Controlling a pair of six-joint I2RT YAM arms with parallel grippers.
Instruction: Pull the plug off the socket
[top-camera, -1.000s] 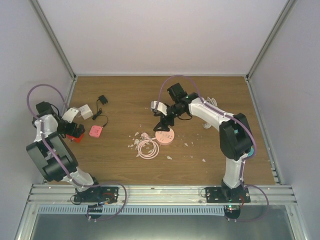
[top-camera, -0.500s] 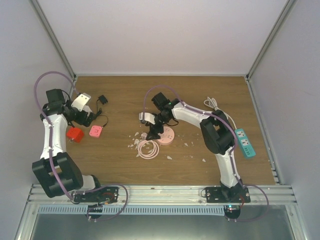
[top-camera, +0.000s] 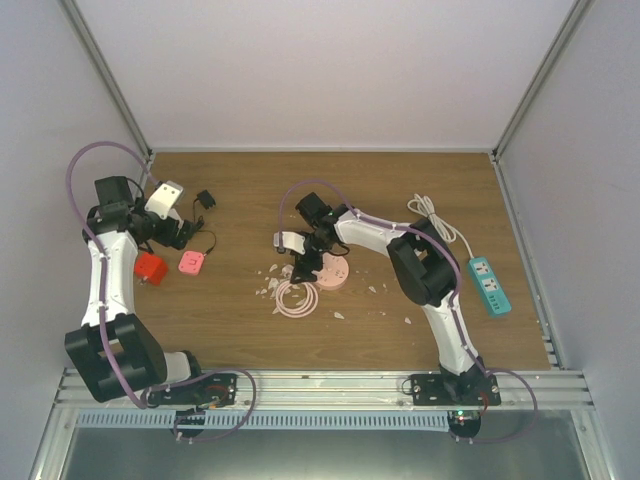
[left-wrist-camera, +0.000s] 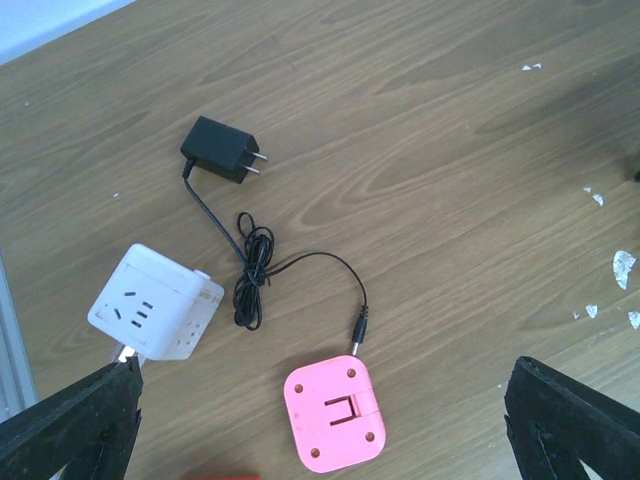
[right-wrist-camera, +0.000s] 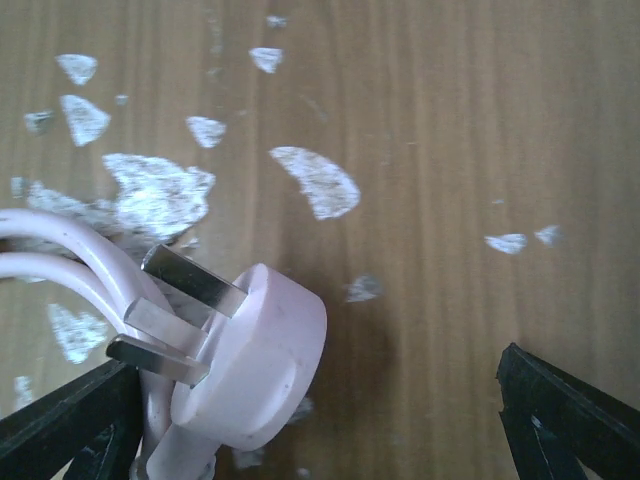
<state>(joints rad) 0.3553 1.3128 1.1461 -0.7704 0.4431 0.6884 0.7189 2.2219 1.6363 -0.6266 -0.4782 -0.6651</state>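
Observation:
A black plug adapter (left-wrist-camera: 220, 150) lies loose on the wood, prongs bare, its thin cable (left-wrist-camera: 255, 270) running to a pink square box (left-wrist-camera: 335, 415). A white cube socket (left-wrist-camera: 155, 300) sits beside it with nothing plugged in. My left gripper (left-wrist-camera: 322, 430) is open and empty above the pink box; in the top view it (top-camera: 172, 230) hides the cube. A pale pink plug (right-wrist-camera: 250, 365) lies on its side, three prongs bare, beside its coiled cable (top-camera: 296, 298) and a round pink socket (top-camera: 332, 272). My right gripper (right-wrist-camera: 320, 425) is open and empty just above it.
White worn patches are scattered around the pink plug. A red block (top-camera: 150, 267) lies by the left arm. A teal power strip (top-camera: 490, 285) with a white cord (top-camera: 432, 215) lies at the right. Walls close in the table's left, right and back edges.
My right arm swung left and lower over the pink coil, uncovering the teal power strip. My left arm rose and moved toward the white cube and black adapter.

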